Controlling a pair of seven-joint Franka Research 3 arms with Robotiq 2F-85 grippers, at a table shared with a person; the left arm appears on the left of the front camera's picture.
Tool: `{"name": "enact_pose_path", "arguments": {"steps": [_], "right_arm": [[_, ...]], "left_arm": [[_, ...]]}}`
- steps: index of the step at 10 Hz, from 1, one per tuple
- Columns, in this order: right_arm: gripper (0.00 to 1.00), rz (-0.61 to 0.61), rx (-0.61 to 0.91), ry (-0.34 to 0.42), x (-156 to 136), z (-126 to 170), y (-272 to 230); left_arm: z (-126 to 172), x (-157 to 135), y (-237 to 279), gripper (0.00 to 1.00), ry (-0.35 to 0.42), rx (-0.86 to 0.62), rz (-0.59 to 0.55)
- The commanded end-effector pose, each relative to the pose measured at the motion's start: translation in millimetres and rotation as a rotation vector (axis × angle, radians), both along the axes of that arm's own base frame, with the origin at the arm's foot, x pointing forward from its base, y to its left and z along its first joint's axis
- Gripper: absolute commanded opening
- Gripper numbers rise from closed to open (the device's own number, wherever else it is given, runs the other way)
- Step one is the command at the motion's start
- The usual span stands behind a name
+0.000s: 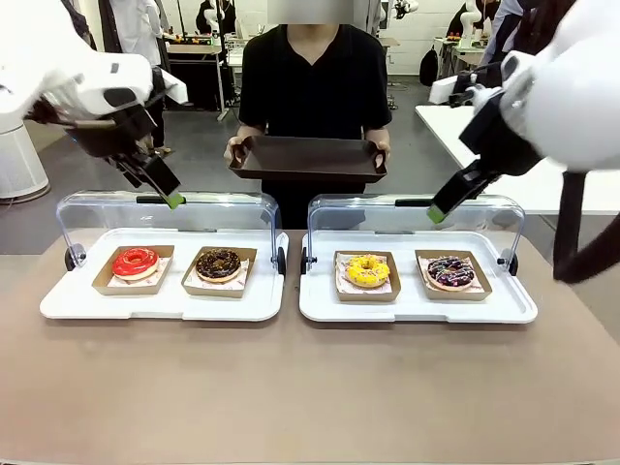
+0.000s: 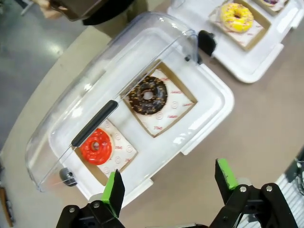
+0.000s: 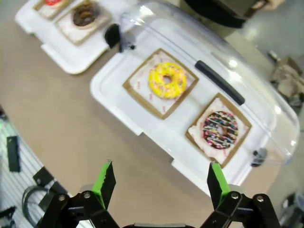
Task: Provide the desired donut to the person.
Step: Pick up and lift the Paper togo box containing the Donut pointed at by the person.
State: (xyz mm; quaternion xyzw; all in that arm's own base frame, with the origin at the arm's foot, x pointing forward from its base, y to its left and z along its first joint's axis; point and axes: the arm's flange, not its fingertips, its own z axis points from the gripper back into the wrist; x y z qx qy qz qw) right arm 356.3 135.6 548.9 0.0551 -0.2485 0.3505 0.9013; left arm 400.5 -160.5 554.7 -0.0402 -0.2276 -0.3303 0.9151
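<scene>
Two white cases [image 1: 58,305] [image 1: 513,308] on the worktop [image 1: 291,387], clear lids [image 1: 97,208] raised, four donuts, red donut [image 1: 135,262], chocolate donut [image 1: 218,263], yellow donut [image 1: 367,268], purple-sprinkled donut [image 1: 450,270], person [image 1: 310,77] beyond holding one dark tray [image 1: 305,155], left gripper [image 1: 170,197], right gripper [image 1: 438,211], jaws released

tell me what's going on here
A person waits across the table holding a dark tray. A red donut and chocolate donut sit in the open left case, a yellow donut and sprinkled donut in the open right case. The left end effector and right end effector hover open above them, holding nothing.
</scene>
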Motion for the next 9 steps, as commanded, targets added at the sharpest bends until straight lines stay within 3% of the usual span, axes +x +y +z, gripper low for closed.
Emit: {"name": "enact_pose_path", "arguments": {"steps": [1, 4, 6, 8, 9], "right_arm": [[1.00, 0.217, 0.168, 0.123, 14, 24, -43], [1.00, 0.491, 0.389, 0.086, 22, 40, -117], [1.00, 0.519, 0.487, 0.044, 33, 30, -158], [1.00, 0.548, 0.604, -0.012, 42, 9, -195], [1.00, 0.525, 0.637, -0.036, 45, -1, -209]], "left_arm": [[28, 21, 38, 1.00, 0.091, -0.136, -0.068], [45, 28, 107, 1.00, 0.128, -0.322, -0.250], [39, 31, 159, 1.00, 0.016, -0.444, -0.373], [25, 21, 202, 1.00, -0.144, -0.584, -0.509], [21, 18, 217, 1.00, -0.196, -0.631, -0.523]]}}
